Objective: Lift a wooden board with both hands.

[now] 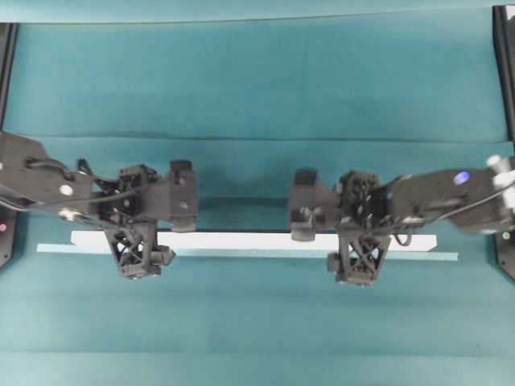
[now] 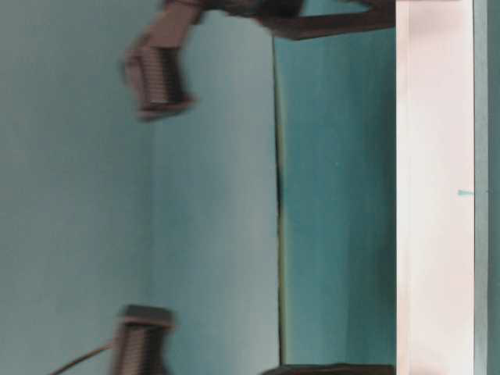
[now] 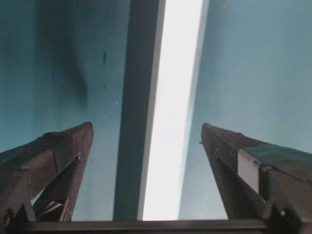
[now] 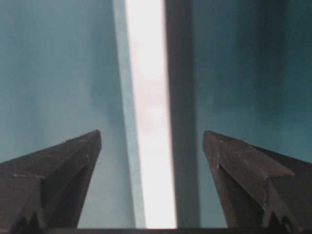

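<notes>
My left gripper [image 1: 138,259] and right gripper [image 1: 358,261] both stand wide, straddling the wooden board [image 1: 241,240], which lies flat on the bench [image 1: 257,72]. If I close unevenly, I risk tilting or dropping one end.

Two black robot arms reach in from the sides over a long white board on a teal worktop.

The board [image 1: 249,240] lies flat, left to right across most of the worktop [image 1: 257,80], a thin pale teal strip [image 1: 241,252] along its near edge. The left hand [image 1: 138,259] and right hand [image 1: 356,267] each sit above the board, one towards each end, both pointing mostly straight down.
</notes>
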